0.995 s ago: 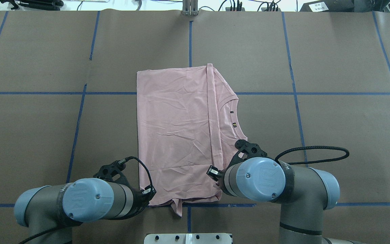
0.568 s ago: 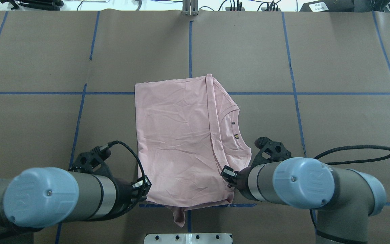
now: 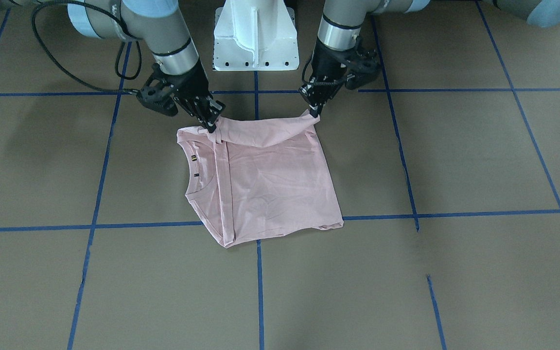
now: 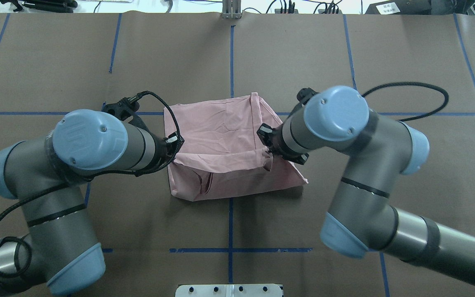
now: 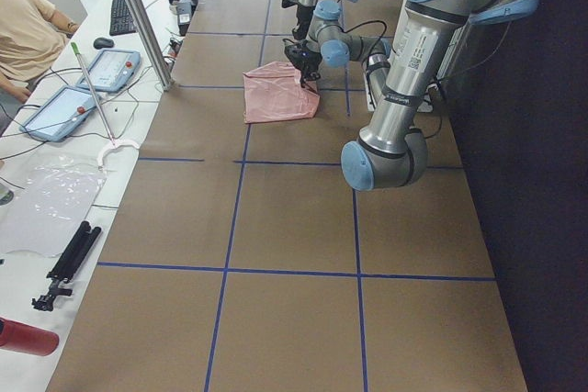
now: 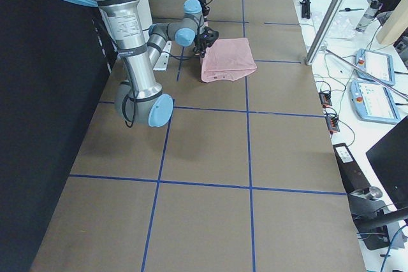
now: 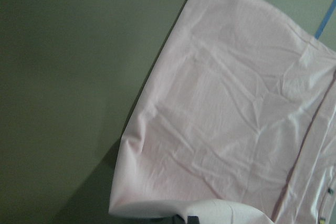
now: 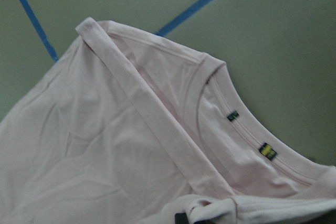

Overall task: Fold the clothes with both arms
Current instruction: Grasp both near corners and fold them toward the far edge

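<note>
Left pincer and right pincer have both travelled away from the white pedestal base since a second ago, carrying the base-side edge of the pale pink short-sleeved T-shirt up and over.

Shirt sits dead ahead of the base on the brown paper-covered surface, already narrowed, with the edge farthest from the base lying flat. Each pincer is clamped on one base-side corner.

Risks:
- Edge sags between the two grips, so it could land bunched rather than straight.
- Uneven travel away from the base would skew the fold.
- Fabric looks like a thin, limp knit, lightly creased, so a small bite could slip out.
- Long folded-in strip beside the ribbed neckline and its two tiny woven labels may flop open.
</note>
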